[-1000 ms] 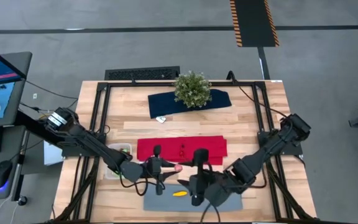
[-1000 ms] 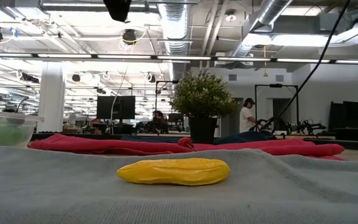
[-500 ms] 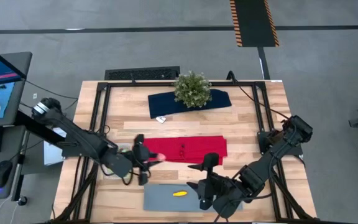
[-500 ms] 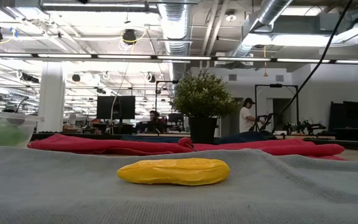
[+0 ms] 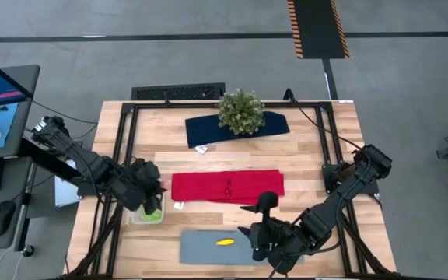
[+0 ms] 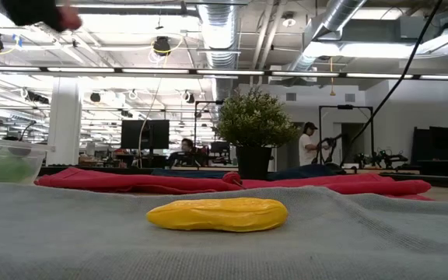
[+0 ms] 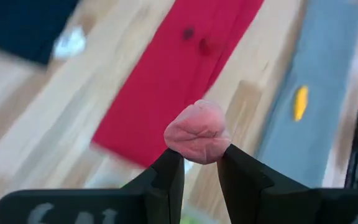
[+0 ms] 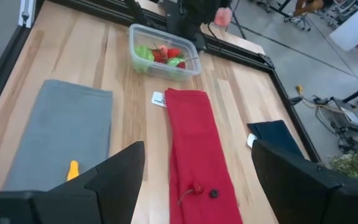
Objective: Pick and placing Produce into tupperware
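My left gripper (image 5: 155, 193) hangs over the clear tupperware (image 5: 148, 211) at the table's left side, shut on a pink toy produce piece (image 7: 197, 132). The tupperware (image 8: 165, 59) stands on the wood and holds green and red pieces. A yellow piece (image 5: 225, 242) lies on the flat grey mat (image 5: 208, 247). Two tiny pieces, one dark (image 7: 188, 32) and one red (image 7: 205, 45), lie on the red cloth (image 5: 226, 187). My right gripper (image 5: 261, 227) waits wide open at the mat's right end, touching nothing. My left gripper pinches the pink piece by its lower part (image 7: 196, 152) between the free ends of its two fingers (image 7: 166, 171). The piece is lifted clear, and most of it stands out beyond the fingertips. It shows high above the table in the low view (image 6: 68, 17).
A potted plant (image 5: 240, 111) stands on a navy cloth (image 5: 238, 128) at the far side. A small white tag (image 5: 178, 206) lies beside the red cloth's left end. Black frame rails (image 5: 127, 148) run along the table's left and right edges. A person (image 6: 309, 144) stands in the room beyond.
My left gripper has carried the pink piece from beside the grey mat's far edge toward the table's left, ending over the tupperware. My right gripper has drawn back a little toward the table's right. The yellow piece has stayed put.
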Controlling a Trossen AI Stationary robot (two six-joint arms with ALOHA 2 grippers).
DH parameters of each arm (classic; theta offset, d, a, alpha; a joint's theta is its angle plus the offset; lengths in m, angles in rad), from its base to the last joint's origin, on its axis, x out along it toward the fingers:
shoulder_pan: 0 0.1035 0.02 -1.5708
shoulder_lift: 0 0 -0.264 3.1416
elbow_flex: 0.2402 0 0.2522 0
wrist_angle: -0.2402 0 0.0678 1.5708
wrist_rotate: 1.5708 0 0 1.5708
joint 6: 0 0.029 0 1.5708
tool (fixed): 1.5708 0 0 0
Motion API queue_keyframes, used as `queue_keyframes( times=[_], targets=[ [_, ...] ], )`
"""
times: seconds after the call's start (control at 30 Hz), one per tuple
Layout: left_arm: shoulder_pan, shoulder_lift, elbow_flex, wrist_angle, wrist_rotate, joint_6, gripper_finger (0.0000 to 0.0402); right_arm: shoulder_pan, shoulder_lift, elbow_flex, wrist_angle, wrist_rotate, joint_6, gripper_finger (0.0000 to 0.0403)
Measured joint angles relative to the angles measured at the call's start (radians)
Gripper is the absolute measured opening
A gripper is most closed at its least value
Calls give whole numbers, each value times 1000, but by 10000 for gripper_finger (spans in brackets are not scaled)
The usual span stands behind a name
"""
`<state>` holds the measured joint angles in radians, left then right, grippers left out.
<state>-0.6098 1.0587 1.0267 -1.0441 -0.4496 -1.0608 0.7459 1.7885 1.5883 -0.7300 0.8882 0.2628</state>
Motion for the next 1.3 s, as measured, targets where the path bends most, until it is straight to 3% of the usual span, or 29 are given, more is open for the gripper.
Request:
queue_keyframes(
  times=[0.2,0.43,0.77,0.97,1.3],
  targets=[
    [0,14,0,-222,98,-200,77,-3,0,0,5,-1,13,317],
    [0,68,-1,-330,161,-311,77,-1,0,0,4,-8,33,317],
    [1,235,-1,-258,288,-310,77,0,-1,0,-3,-51,68,317],
    [0,365,-2,-395,392,-326,77,0,-1,0,-5,-53,79,317],
    [4,523,-2,-237,461,-137,78,2,-1,0,-21,-53,97,317]
  ],
)
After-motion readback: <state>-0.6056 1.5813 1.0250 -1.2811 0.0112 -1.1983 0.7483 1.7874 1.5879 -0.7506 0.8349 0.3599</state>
